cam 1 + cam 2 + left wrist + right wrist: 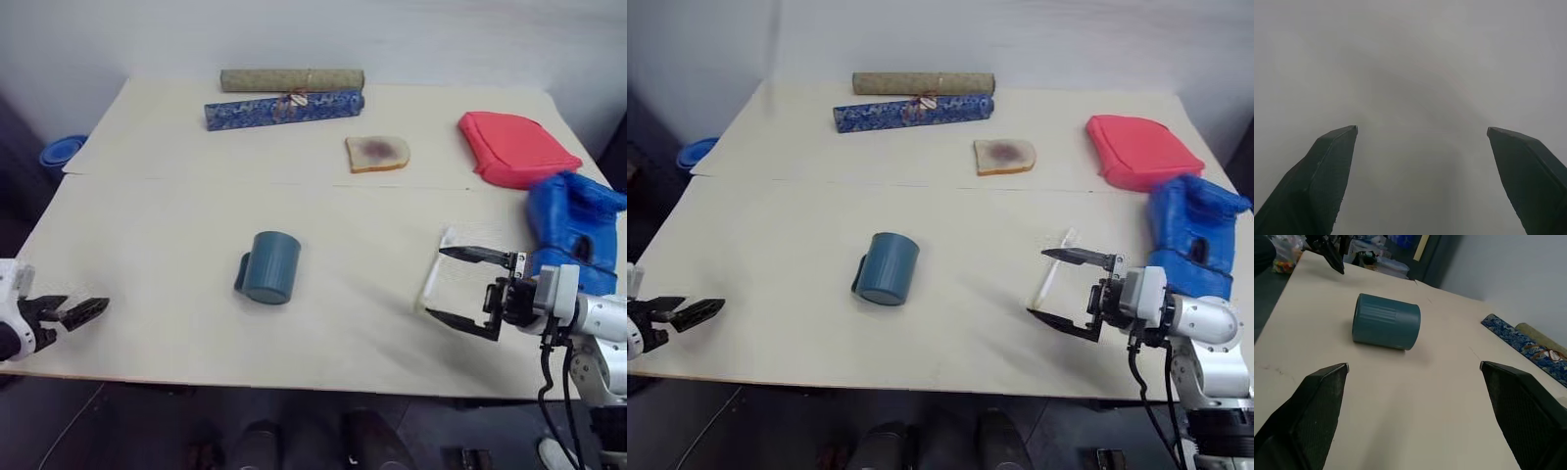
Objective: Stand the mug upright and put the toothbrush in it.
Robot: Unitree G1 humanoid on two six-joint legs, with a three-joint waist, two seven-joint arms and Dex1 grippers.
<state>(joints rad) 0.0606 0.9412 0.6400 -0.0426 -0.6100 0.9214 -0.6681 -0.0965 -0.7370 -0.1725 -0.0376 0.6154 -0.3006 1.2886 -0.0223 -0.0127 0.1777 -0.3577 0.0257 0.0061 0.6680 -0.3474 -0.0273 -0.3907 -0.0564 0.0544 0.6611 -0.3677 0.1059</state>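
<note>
Two open hands, mug (pixel 268 266) mid-table

Teal mug (pixel 887 268) on its side mid-table; white toothbrush (pixel 1055 265) flat, well apart.

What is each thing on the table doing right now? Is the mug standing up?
mug: lying on its side, not standing
toothbrush: lying flat on the table, outside the mug
left gripper: open, holding nothing
right gripper: open, holding nothing
blue boxing glove: lying on the table
slice of bread: lying flat
two rolled scrolls: rolled shut, side by side
</note>
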